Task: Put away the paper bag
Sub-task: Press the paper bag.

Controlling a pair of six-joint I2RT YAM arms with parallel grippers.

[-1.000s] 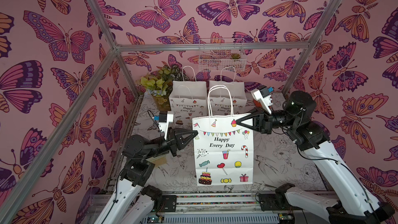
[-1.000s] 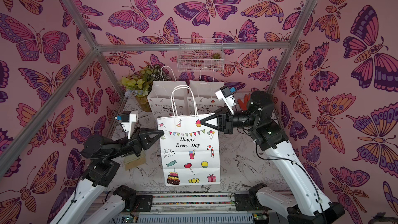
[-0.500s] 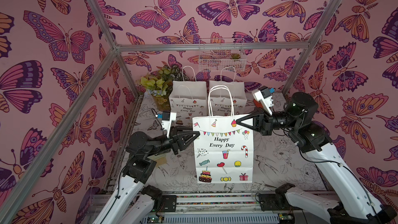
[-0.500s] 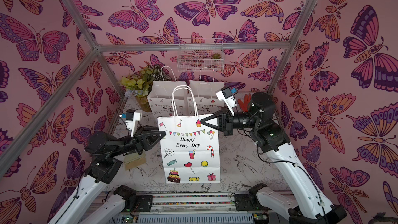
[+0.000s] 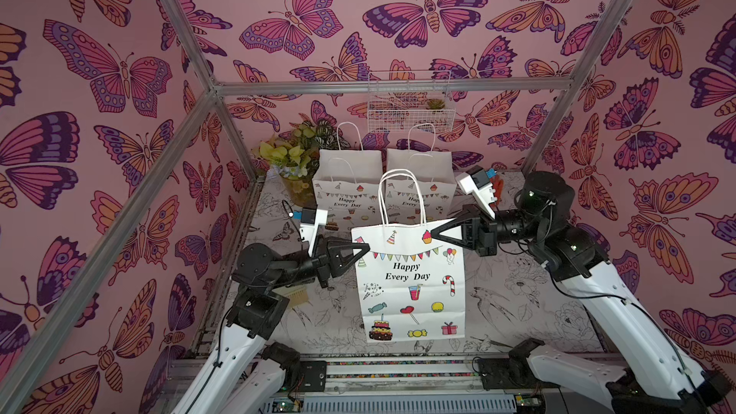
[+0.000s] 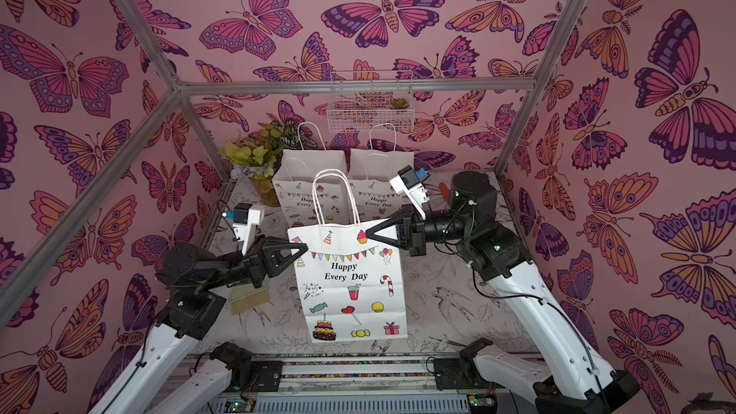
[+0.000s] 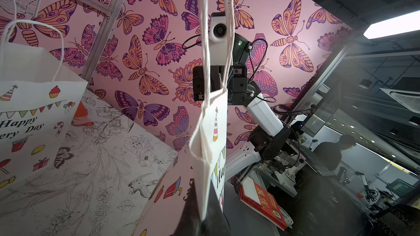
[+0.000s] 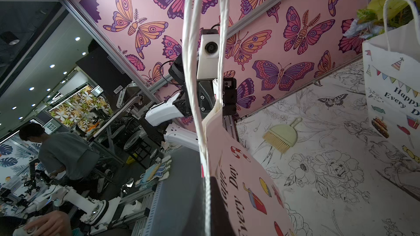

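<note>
1. paper bag [image 5: 412,284] ("Happy Every Day" print) hangs upright in the middle of the table [image 5: 517,304], printed face toward the top cameras, between the two arms.
2. left gripper [image 5: 366,248] is on the bag's upper left edge, just below the rim. Jaws are pinched closed on the paper.
3. right gripper [image 5: 433,234] is on the upper right edge, next to the cupcake print. Jaws are also clamped on the paper, and it sits slightly higher than the left one.
4. Both top views agree: bag [image 6: 352,284] is spanned by the left gripper [image 6: 304,248] and right gripper [image 6: 368,234], tips pointing at each other.
5. Left wrist view: the bag rim [image 7: 211,155] runs edge-on from the camera to the right gripper [image 7: 218,85]. The mouth is nearly flat.
6. Twine handles [image 5: 400,197] stand free above the rim and neither gripper touches them.
7. Can't tell whether the bag's bottom touches the table.
8. Two other bags [image 5: 348,189] stand upright at the back wall, well apart from the held one. A brush [image 6: 250,299] lies under the left arm.
</note>
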